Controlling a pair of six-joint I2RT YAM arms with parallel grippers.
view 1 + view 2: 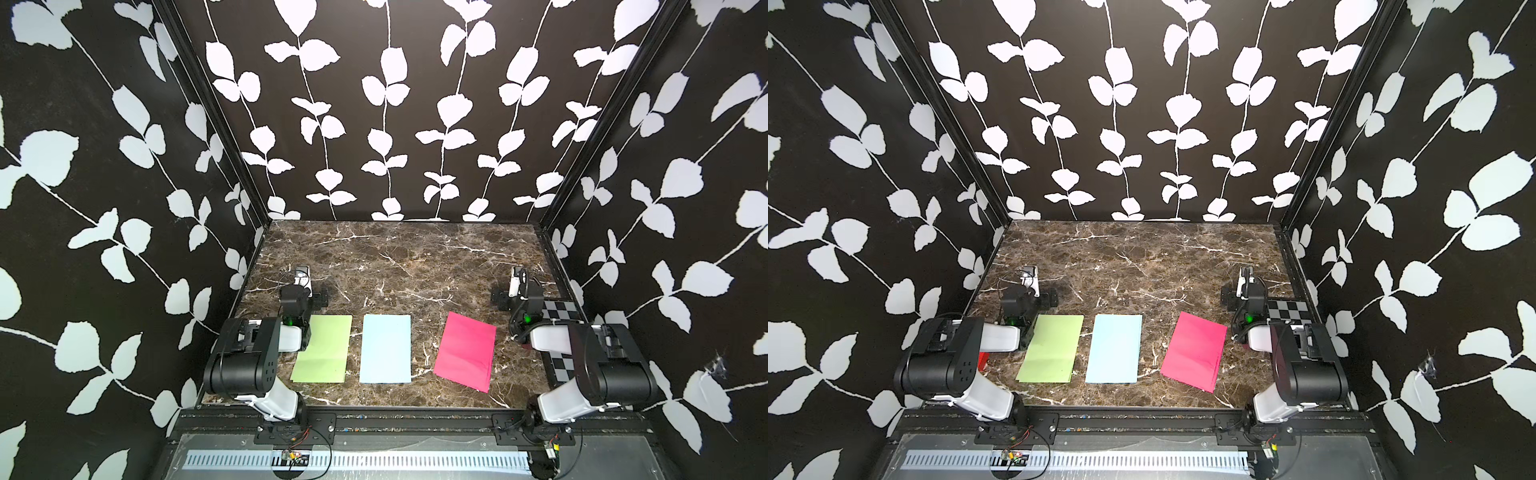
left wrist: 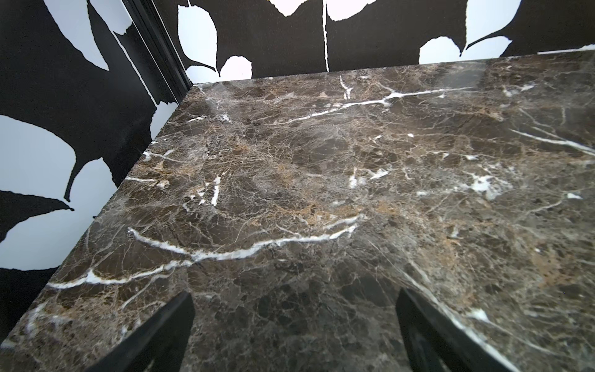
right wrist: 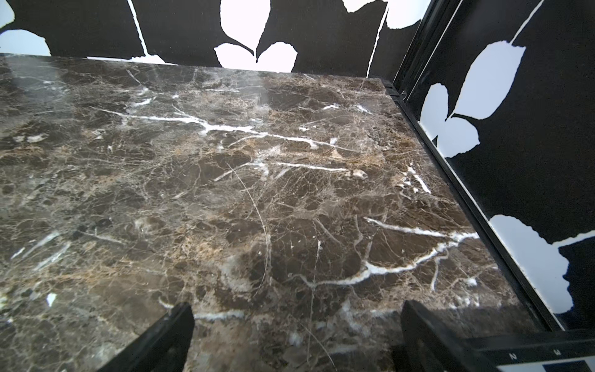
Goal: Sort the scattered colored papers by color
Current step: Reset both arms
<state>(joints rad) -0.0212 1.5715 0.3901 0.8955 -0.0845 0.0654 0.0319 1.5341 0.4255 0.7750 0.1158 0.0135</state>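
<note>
The colored papers (image 1: 385,348) lie in three piles near the counter's (image 1: 395,257) front edge. The green pile (image 1: 322,348) and blue pile (image 1: 1115,348) point lengthwise front-to-back, while the magenta pile (image 1: 466,351) sits skewed. The left arm (image 1: 289,336) hides green's rear-left corner (a checkerboard panel (image 1: 561,309) lies at the right edge). The left gripper (image 2: 294,309) and right gripper (image 3: 296,319) are spread wide over marble.

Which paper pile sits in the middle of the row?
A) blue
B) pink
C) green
A: in a top view the blue pile lies between the green pile on the robot's left and the pink pile on its right.
</note>
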